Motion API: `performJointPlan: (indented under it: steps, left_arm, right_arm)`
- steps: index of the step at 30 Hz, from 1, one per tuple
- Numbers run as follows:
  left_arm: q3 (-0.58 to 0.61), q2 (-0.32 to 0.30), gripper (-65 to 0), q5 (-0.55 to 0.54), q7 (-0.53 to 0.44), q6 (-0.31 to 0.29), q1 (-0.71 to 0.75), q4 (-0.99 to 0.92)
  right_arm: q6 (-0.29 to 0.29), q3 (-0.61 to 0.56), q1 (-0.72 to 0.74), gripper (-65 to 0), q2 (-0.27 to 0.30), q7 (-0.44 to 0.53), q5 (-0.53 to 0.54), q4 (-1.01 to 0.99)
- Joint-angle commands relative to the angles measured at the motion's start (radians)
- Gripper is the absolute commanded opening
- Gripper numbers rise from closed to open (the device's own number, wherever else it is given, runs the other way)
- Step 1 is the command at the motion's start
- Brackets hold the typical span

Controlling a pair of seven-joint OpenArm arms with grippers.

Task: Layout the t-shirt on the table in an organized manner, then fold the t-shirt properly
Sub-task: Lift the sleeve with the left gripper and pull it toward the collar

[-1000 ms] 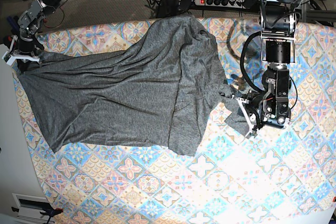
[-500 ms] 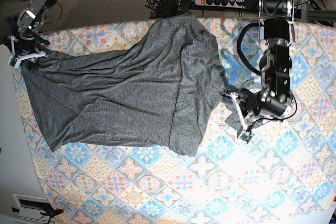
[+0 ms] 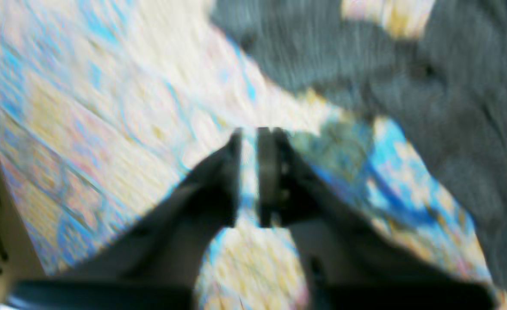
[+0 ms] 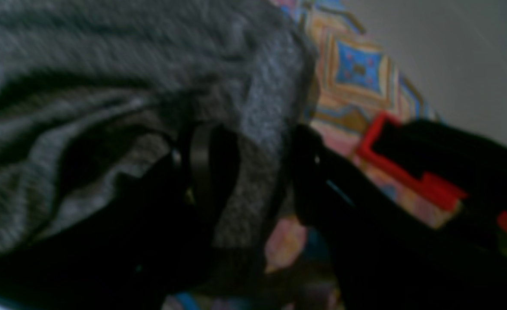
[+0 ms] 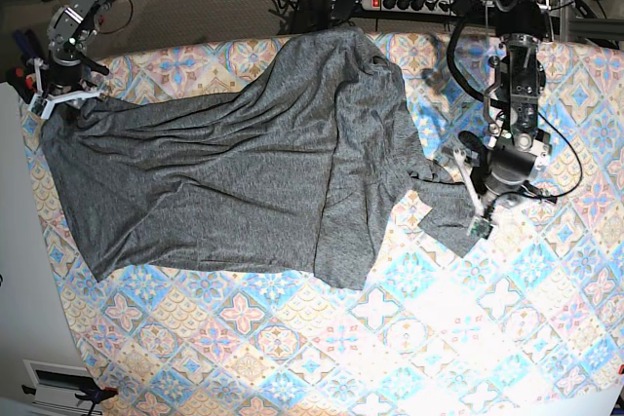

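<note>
Your right gripper (image 5: 58,102) at the table's far-left corner, jaws parted astride the hem, dark heather-grey knit t-shirt (image 5: 234,172) spread rumpled across your pink, blue and cream floral-tiled tablecloth (image 5: 409,338), your left gripper (image 5: 466,192) beside the sleeve, jaws slightly apart, empty, power strip (image 5: 409,2) on the floor beyond.

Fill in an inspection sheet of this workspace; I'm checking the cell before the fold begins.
Surface: table, patterned cloth, bare toward the near side.
Job's things: t-shirt spread but wrinkled, one sleeve end lying beside the left gripper.
Clutter: nothing seen on the table.
Grippers: left gripper slightly open, holding nothing; right gripper open around a t-shirt edge.
Cables: black cable looping along the left arm.
Surroundings: power strip and wiring behind the table.
</note>
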Motion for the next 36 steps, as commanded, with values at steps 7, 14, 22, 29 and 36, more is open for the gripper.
performJointPlan:
  steps: [7, 14, 22, 29, 36]
  left_arm:
    - [-0.005, 0.026, -40.1, 0.003, -0.06, 0.006, -0.01, -0.027]
    - [-0.101, 0.103, -39.6, 0.007, -0.333, 0.002, -0.02, -0.277]
    - [-0.068, 0.099, -39.7, 0.009, -0.479, -0.069, -0.057, -0.427]
    - [-0.062, 0.102, -40.2, 0.007, -0.479, -0.081, -0.111, -0.573]
    - [-0.06, 0.1, -62.2, 0.01, -0.478, -0.152, -0.106, -0.682]
  right_arm:
    - [0.001, 0.003, 0.004, -40.9, 0.019, 0.027, 0.003, 0.019]
    - [0.001, 0.003, -0.023, -40.9, 0.019, 0.027, 0.003, 0.025]
    - [0.001, 0.003, -0.023, -40.9, 0.019, 0.026, 0.003, 0.025]
    - [0.001, 0.003, -0.023, -40.9, 0.019, 0.026, 0.003, 0.025]
    - [0.001, 0.003, -0.023, -40.9, 0.019, 0.026, 0.003, 0.027]
